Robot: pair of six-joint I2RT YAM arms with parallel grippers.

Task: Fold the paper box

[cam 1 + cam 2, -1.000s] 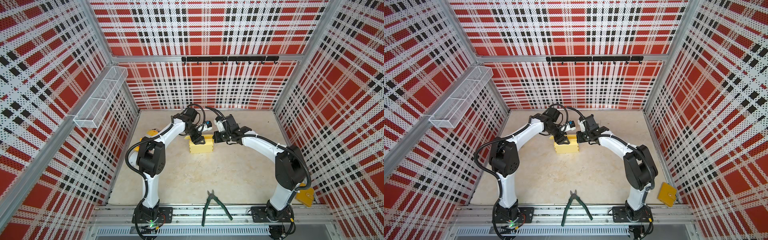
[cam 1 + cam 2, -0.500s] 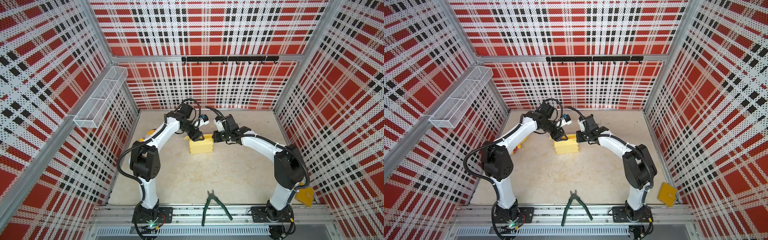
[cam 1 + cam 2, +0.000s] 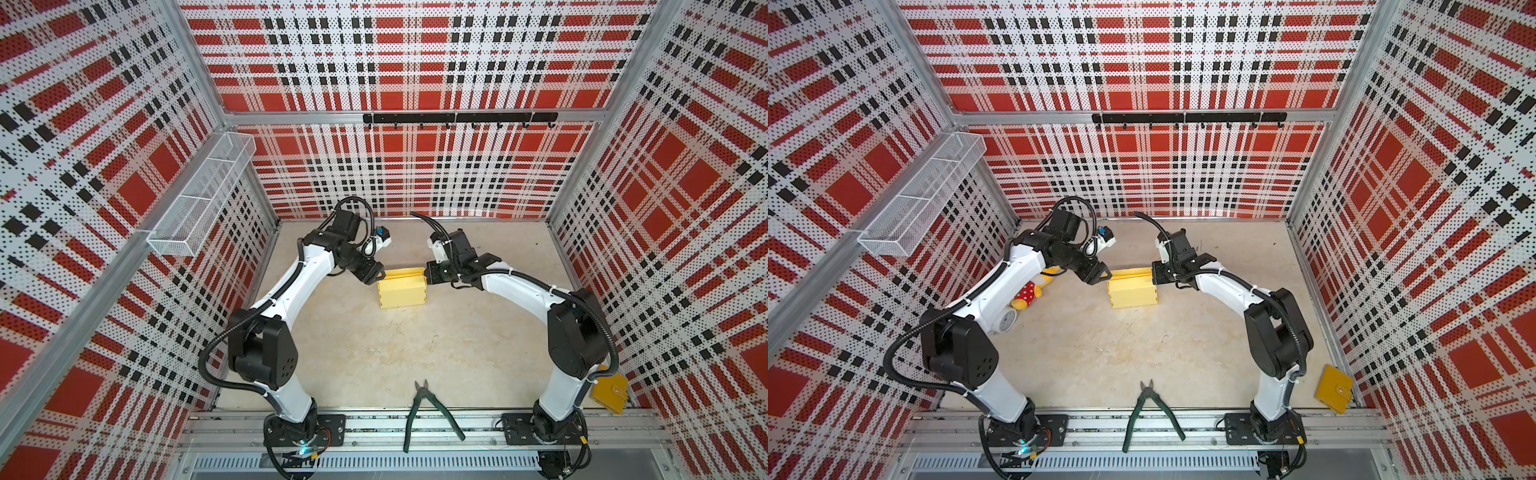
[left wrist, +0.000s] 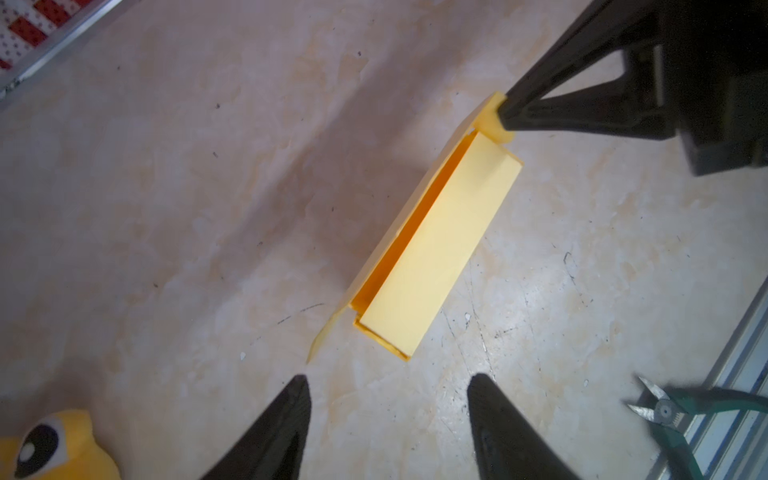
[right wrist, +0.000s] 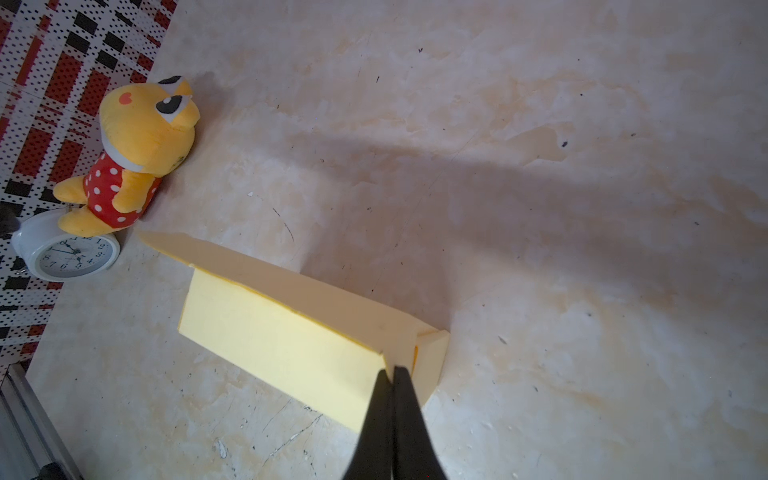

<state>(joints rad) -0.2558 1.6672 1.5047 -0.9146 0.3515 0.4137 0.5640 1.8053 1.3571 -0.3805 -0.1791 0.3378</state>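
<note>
Treat the paper box (image 3: 402,288), on the table (image 3: 374,353) between the right claw (image 5: 392,374) pinched shut on its end tab (image 4: 491,124) and the open left claw (image 4: 386,379), as light and easily creased; grasp flaps (image 4: 326,336) near folds.

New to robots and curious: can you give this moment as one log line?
paper box: partly folded | left gripper: open, not touching it | right gripper: shut on its end tab
</note>
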